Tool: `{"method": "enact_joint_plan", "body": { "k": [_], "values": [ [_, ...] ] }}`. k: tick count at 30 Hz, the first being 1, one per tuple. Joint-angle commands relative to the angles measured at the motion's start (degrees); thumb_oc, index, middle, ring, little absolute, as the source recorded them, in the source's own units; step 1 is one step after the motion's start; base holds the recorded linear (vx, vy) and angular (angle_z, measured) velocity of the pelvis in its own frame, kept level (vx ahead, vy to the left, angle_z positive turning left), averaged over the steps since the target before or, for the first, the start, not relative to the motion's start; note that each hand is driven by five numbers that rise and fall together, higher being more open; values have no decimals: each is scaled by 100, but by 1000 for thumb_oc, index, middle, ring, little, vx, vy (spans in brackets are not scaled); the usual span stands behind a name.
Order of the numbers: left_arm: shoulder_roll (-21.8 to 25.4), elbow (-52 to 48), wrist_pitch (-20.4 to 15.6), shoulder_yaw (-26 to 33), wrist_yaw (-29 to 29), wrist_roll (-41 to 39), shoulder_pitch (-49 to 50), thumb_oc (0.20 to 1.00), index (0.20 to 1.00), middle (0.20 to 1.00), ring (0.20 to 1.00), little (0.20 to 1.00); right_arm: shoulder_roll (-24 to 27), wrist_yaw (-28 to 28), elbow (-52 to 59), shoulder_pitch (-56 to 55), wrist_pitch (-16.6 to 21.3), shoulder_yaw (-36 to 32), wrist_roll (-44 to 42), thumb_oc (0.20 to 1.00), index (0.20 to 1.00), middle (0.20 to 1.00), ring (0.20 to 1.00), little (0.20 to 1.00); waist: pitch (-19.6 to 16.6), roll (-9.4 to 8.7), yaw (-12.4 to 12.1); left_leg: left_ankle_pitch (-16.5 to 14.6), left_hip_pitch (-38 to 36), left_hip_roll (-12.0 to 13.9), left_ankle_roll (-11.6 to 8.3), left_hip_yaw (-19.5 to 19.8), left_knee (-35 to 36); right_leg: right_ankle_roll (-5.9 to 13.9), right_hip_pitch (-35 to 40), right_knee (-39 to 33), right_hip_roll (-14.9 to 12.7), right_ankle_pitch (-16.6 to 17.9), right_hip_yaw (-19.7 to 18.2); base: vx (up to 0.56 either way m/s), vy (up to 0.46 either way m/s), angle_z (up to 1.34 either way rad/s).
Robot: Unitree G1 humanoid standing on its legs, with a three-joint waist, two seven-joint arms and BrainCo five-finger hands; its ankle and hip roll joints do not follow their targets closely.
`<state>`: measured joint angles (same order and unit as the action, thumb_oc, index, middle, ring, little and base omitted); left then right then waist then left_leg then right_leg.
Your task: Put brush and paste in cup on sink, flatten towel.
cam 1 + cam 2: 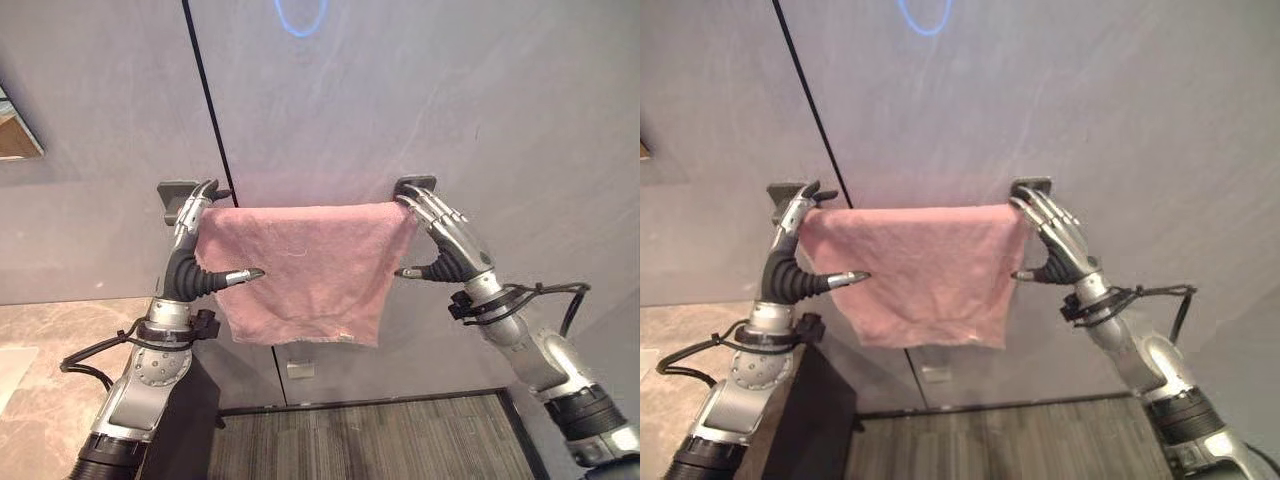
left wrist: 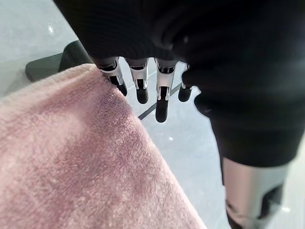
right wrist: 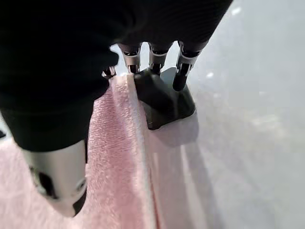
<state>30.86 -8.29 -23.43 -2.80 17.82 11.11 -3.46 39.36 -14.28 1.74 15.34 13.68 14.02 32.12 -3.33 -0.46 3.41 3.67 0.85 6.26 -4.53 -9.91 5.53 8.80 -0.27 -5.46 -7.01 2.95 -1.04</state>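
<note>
A pink towel (image 1: 300,270) hangs over a rail between two dark brackets on the grey wall, its lower edge uneven. My left hand (image 1: 185,270) is at the towel's left end. Its straight fingers (image 2: 162,102) reach up past the top edge beside the left bracket (image 1: 172,195), and its thumb juts out in front of the cloth. My right hand (image 1: 460,250) is at the right end. Its straight fingers (image 3: 181,76) lie against the right bracket (image 3: 164,102) next to the towel's edge (image 3: 114,157), thumb pointing toward the cloth. Both hands are open.
A stone counter (image 1: 40,360) lies at the lower left, with a dark cabinet side (image 1: 185,420) below it. A white outlet (image 1: 300,369) sits on the wall under the towel. Wooden floor (image 1: 370,440) runs below. A dark seam (image 1: 205,110) runs down the wall.
</note>
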Motion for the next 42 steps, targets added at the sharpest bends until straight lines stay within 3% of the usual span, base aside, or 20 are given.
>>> {"method": "enact_joint_plan", "body": {
  "k": [1, 4, 16, 20, 25, 30, 34, 42],
  "values": [
    [227, 503, 212, 12, 373, -292, -612, 1000, 1000, 1000, 1000, 1000, -205, -461, -443, 333, -326, -91, -707, 1000, 1000, 1000, 1000, 1000, 177, -258, 9, -396, -405, -174, 68, -29, -53, 177, -281, 46, -132, 296, -211, -107, 11, -2],
    [167, 346, 185, -194, 412, -449, -1162, 1000, 1000, 1000, 1000, 1000, -606, -660, -99, 692, -295, -109, -1199, 1000, 1000, 1000, 1000, 1000, 57, -268, 38, -393, -476, -151, 70, -39, -53, 164, -222, 46, -109, 303, -243, -87, 2, -3],
    [54, -165, 126, 114, 620, -601, -1280, 1000, 1000, 1000, 1000, 1000, -1015, -918, 700, 733, -18, -523, -1899, 1000, 1000, 1000, 1000, 1000, -39, -272, 58, -404, -615, -121, 79, -53, -53, 123, -119, 65, -89, 272, -254, 0, 0, 0],
    [-25, -557, 90, 1022, 653, -684, -287, 1000, 1000, 1000, 1000, 1000, -1052, -921, 1277, -236, 199, -1353, -2096, 1000, 1000, 1000, 1000, 1000, -38, -250, 54, -426, -673, -121, 90, -86, -53, 105, -77, 62, -85, 251, -268, 0, 0, 0],
    [-208, -626, 49, 1556, 525, -846, 437, 1000, 1000, 1000, 1000, 1000, -1163, -748, 1357, -1125, 324, -1866, -2341, 1000, 1000, 1000, 1000, 1000, 14, -230, 63, -405, -663, -126, 94, -91, -53, 96, -98, 59, -82, 257, -269, 0, 0, 0],
    [-690, -216, 59, 1689, 96, -1513, 1090, 1000, 1000, 1000, 1000, 1000, -1433, -365, 799, -1980, 341, -2131, -3037, 1000, 1000, 1000, 1000, 1000, 81, -225, 78, -357, -600, -118, 85, -83, -53, 98, -129, 55, -92, 270, -243, -7, 0, 0],
    [-1060, 493, 295, 1322, -433, -2135, 1536, 1000, 1000, 1000, 1000, 1000, -1645, -44, 23, -2523, 204, -1964, -3449, 1000, 1000, 1000, 1000, 1000, 168, -204, 111, -316, -563, -116, 93, -86, -53, 95, -146, 52, -97, 283, -215, 0, 0, 0],
    [-1194, 1918, 785, 374, -861, -2106, 1772, 1000, 1000, 1000, 1000, 1000, -1857, 503, -2137, -2594, -229, -1135, -4152, 1000, 1000, 1000, 1000, 1000, 297, -171, 172, -258, -538, -128, 96, -79, -53, 79, -172, 59, -114, 313, -203, -8, 0, 0]
  ]
}}
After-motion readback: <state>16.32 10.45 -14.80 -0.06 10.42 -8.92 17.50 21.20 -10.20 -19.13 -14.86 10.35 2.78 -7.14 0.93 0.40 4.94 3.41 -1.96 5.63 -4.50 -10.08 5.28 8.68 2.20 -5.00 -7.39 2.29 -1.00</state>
